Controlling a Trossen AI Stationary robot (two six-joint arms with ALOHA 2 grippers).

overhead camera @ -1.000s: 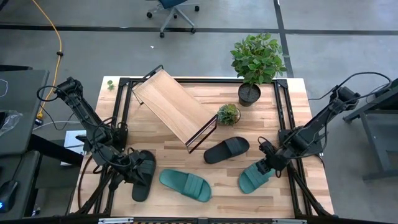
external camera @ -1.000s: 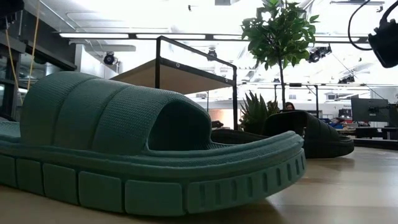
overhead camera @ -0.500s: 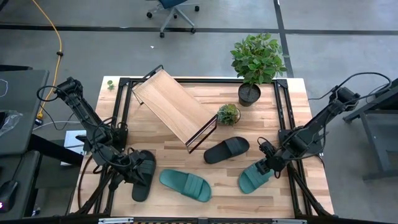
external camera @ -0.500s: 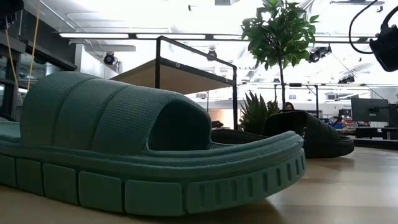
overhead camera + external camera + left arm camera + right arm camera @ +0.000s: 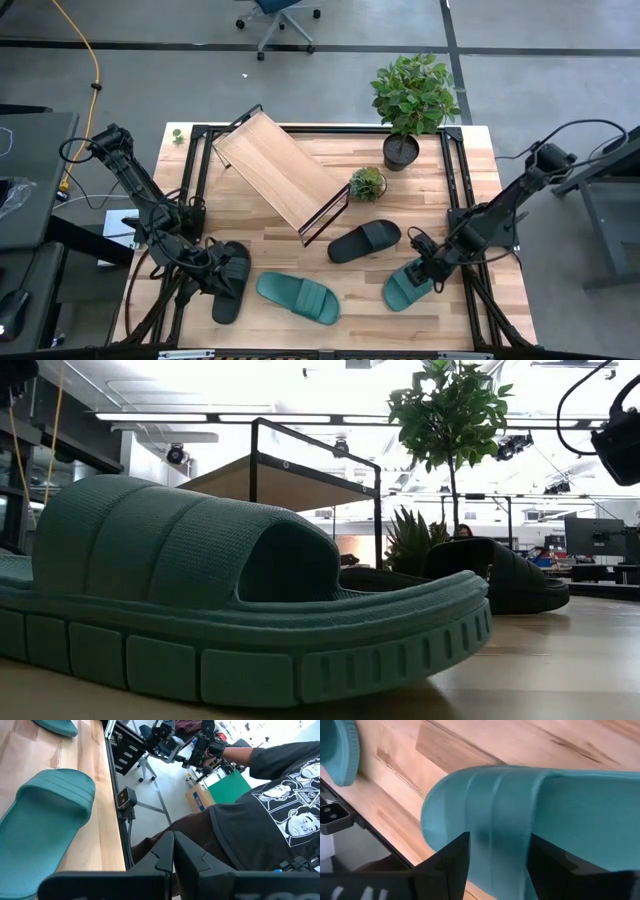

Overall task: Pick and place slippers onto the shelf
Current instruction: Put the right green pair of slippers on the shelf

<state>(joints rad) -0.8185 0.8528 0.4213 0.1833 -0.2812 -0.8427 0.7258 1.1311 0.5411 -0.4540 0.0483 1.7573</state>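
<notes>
Four slippers lie sole-down on the table: a black one (image 5: 365, 240) at the middle, a teal one (image 5: 298, 297) near the front, a second teal one (image 5: 403, 286) at the front right, and a second black one (image 5: 230, 285) at the front left. The shelf (image 5: 280, 172) stands slanted at the far left. My right gripper (image 5: 420, 268) is open and low over the right teal slipper (image 5: 520, 810), with the strap between its fingers. My left gripper (image 5: 173, 851) is shut with nothing between its fingers, above the left black slipper. My right gripper comes at the right teal slipper from above at a slant. Its open fingers (image 5: 454, 861) stand on either side of the strap (image 5: 495, 820), across it. Whether they touch the strap I cannot tell. The slipper lies flat on the table.
A tall potted plant (image 5: 412, 100) and a small one (image 5: 367, 184) stand at the back right, close to the shelf's end. A black frame (image 5: 455, 200) runs around the table. A person (image 5: 260, 805) sits beyond the near edge. Bare wood lies between the slippers.
My right gripper has sunk and moved a little toward the table's left, down onto the right teal slipper. The slippers have stayed where they were.
</notes>
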